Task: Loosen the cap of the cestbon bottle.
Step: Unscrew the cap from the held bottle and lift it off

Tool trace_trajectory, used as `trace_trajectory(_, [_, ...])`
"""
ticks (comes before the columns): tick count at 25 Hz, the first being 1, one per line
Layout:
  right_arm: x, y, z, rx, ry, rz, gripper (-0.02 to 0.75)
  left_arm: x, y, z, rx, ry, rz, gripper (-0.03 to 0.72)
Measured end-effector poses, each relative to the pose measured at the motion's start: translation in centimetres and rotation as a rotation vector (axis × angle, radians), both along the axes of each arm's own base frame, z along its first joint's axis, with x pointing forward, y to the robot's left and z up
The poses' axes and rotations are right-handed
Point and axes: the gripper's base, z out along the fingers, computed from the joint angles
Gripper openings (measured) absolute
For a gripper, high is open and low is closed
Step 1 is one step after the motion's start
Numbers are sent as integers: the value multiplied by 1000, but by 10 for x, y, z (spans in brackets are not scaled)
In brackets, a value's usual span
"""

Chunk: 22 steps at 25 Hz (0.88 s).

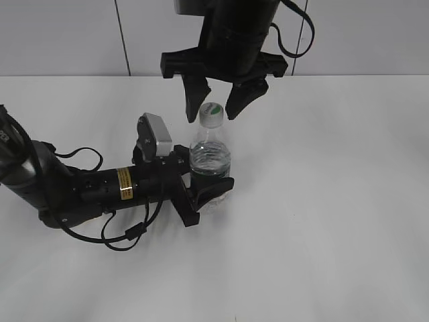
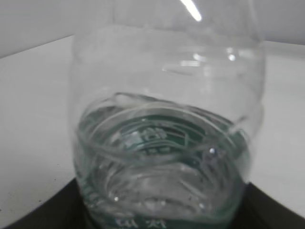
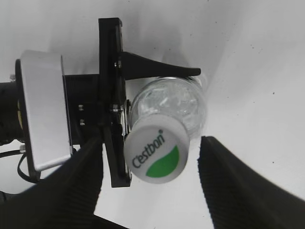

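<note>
We hold the upright bottle (image 1: 210,161) clamped in our left gripper (image 1: 204,191); our right gripper (image 1: 216,100) hangs spread, straddling the cap (image 1: 212,115) from above.

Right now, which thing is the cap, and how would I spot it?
Find the clear water bottle standing mid-table, held low down by the left gripper. The cap is the small round white lid on its neck, between the right gripper's open fingers. Only it carries a green leaf mark.
</note>
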Motion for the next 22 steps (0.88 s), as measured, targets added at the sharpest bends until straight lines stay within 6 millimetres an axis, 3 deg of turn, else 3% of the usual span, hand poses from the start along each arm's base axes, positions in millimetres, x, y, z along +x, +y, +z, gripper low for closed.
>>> trace_trajectory(22, [9,5,2,-1,-40,8,440,0,0,0,1,0,-3,410])
